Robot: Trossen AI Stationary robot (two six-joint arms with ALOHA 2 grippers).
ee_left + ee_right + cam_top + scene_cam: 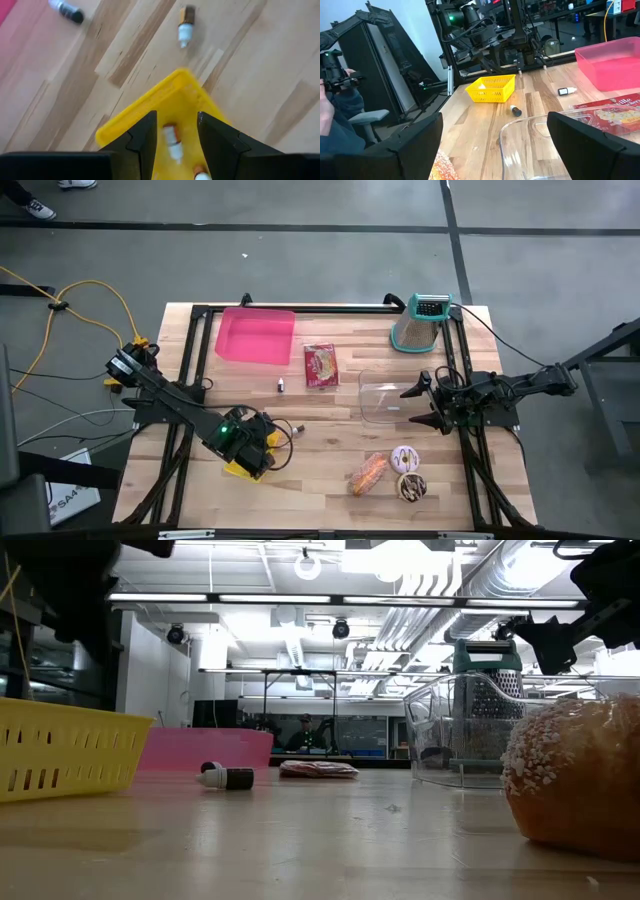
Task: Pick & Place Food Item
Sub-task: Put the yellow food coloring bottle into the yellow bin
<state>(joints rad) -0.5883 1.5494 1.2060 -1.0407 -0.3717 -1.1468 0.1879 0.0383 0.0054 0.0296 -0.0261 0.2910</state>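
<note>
Left gripper (175, 137) hangs over the yellow basket (250, 463) at lower left, fingers partly apart, holding nothing. Right gripper (420, 402) waits spread wide beside the clear tub (380, 400). Pastries (390, 472) sit at lower right.

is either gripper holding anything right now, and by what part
Nothing is held. The left gripper hangs open over the yellow basket; the right gripper is open above the clear tub.

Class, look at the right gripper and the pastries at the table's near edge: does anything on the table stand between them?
Nothing visible does. The right gripper hangs open over the clear container; bare wood separates it from the frosted donuts and the pastry.
</note>
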